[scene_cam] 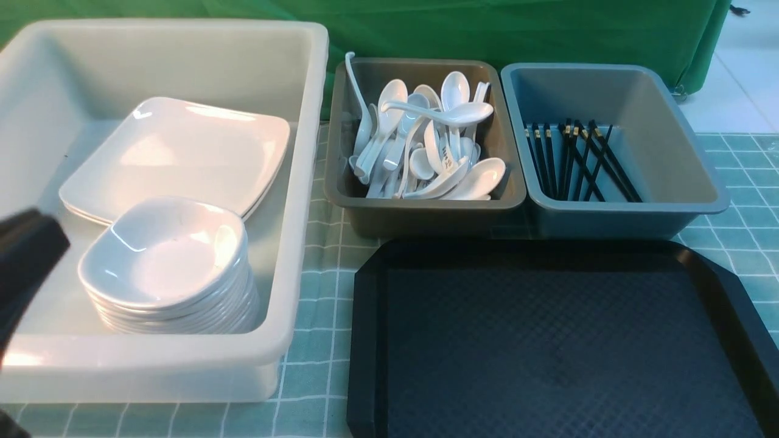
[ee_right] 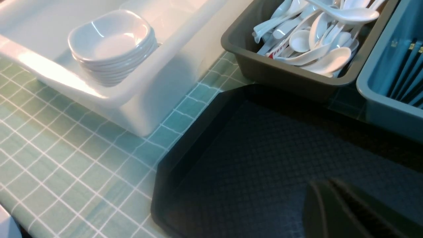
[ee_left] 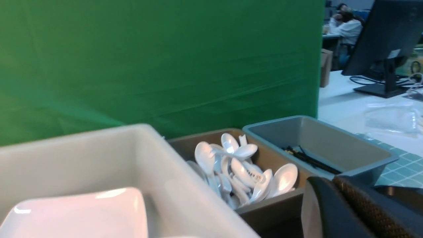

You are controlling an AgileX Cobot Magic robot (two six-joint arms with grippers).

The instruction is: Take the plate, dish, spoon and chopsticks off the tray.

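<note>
The black tray (scene_cam: 548, 340) lies at the front right with nothing on its textured floor. The plate (scene_cam: 182, 152) rests in the white tub, and the dish (scene_cam: 161, 252) tops a stack of like dishes in front of it. Among several white spoons, the spoon (scene_cam: 462, 112) lies in the brown-grey bin. The black chopsticks (scene_cam: 578, 158) are in the blue-grey bin. My left gripper (ee_left: 333, 180) is shut and empty, held near the tub's front. My right gripper (ee_right: 327, 185) hovers over the tray, shut and empty; it is out of the front view.
The white tub (scene_cam: 304, 182) fills the left side. The brown-grey bin (scene_cam: 426, 210) and the blue-grey bin (scene_cam: 669, 152) stand side by side just behind the tray. A dark blurred part of my left arm (scene_cam: 27, 249) shows at the left edge. A green curtain hangs behind.
</note>
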